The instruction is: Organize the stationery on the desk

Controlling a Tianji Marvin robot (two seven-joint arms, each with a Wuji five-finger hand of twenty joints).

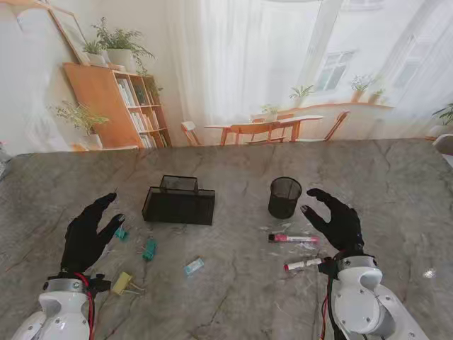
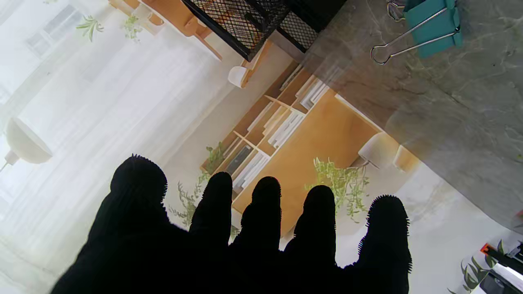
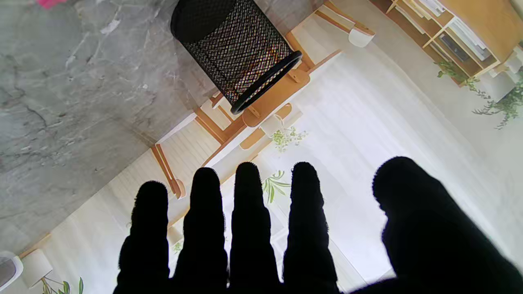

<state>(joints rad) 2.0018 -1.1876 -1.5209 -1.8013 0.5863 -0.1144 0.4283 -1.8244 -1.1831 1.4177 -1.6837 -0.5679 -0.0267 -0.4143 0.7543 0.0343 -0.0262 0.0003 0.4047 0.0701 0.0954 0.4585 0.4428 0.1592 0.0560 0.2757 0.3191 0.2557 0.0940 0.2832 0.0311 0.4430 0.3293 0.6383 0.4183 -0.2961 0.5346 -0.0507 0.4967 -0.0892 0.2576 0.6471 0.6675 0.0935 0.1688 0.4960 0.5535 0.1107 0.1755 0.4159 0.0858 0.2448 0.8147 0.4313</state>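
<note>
A black mesh tray (image 1: 178, 203) sits mid-table and a round black mesh pen cup (image 1: 284, 197) stands to its right. Binder clips lie on the left: two teal ones (image 1: 121, 233) (image 1: 149, 248) and a yellow one (image 1: 122, 282), near a small light blue block. Two markers lie on the right, one with a pink band (image 1: 291, 238) and one white with a red tip (image 1: 303, 264). My left hand (image 1: 88, 231) hovers open beside the teal clips. My right hand (image 1: 334, 217) is open just right of the markers and the cup. The left wrist view shows a teal clip (image 2: 433, 26) and the tray (image 2: 253, 20); the right wrist view shows the cup (image 3: 235, 51).
The grey marble table (image 1: 233, 297) ends at a printed room backdrop behind it. A small shiny spot (image 1: 429, 273) lies far right. A clear wrapper scrap (image 1: 306, 247) lies between the markers.
</note>
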